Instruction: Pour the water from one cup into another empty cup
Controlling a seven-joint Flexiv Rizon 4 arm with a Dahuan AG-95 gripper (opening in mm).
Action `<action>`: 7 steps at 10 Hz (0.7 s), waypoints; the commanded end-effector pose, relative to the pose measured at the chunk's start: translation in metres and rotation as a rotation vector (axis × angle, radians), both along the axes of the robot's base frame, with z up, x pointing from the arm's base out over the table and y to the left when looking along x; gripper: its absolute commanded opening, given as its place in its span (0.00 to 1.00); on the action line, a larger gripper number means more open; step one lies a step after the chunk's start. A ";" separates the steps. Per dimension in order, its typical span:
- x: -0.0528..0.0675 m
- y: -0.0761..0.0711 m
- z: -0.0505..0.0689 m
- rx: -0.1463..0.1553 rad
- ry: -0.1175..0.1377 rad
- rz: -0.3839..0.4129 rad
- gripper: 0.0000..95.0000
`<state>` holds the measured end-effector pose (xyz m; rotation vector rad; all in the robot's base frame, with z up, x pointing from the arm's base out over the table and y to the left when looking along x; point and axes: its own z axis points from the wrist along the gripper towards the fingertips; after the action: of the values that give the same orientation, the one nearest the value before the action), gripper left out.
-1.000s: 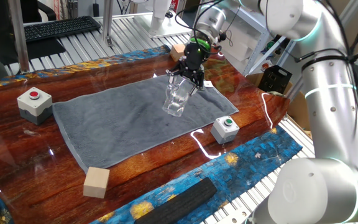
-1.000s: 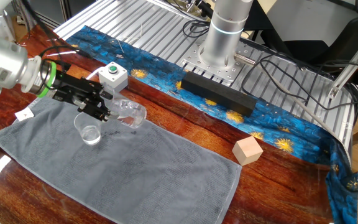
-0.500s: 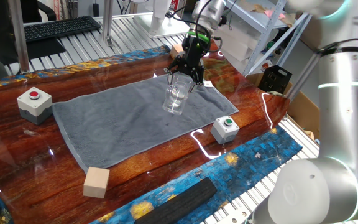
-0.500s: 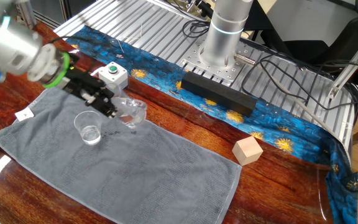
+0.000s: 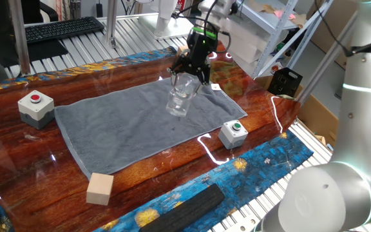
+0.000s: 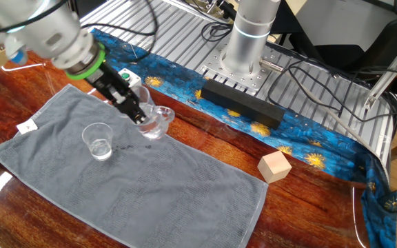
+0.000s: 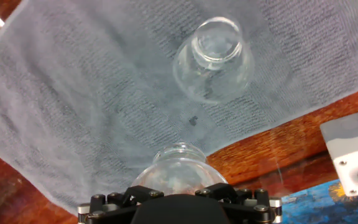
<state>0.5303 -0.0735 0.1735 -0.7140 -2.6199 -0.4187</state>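
Note:
My gripper is shut on the wide clear glass mug, holding it just above the grey towel, nearly upright. The small handleless glass stands on the towel to the mug's left, apart from it, with a little water at its bottom. In the first fixed view the gripper holds the mug close behind the small glass. From the hand view the mug sits between my fingers, and the small glass lies further ahead on the towel.
A green-button box stands right behind the gripper, and a red-button box sits past the towel's other end. A wooden block, a black bar and a paper tag lie around the towel.
The mug has turned back from its tipped pose over the small glass to nearly upright. My hand has lifted it a little and carried it only slightly sideways.

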 end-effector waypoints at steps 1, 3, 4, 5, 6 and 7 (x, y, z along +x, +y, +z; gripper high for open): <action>-0.010 0.018 0.011 -0.070 -0.115 0.030 0.00; -0.015 0.026 0.014 -0.106 -0.180 0.056 0.00; -0.017 0.029 0.015 -0.119 -0.204 0.060 0.00; -0.020 0.031 0.015 -0.139 -0.232 0.073 0.00; -0.023 0.033 0.015 -0.158 -0.260 0.083 0.00; -0.026 0.035 0.014 -0.166 -0.281 0.091 0.00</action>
<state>0.5066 -0.0406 0.1872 -0.6337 -2.9405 -0.3054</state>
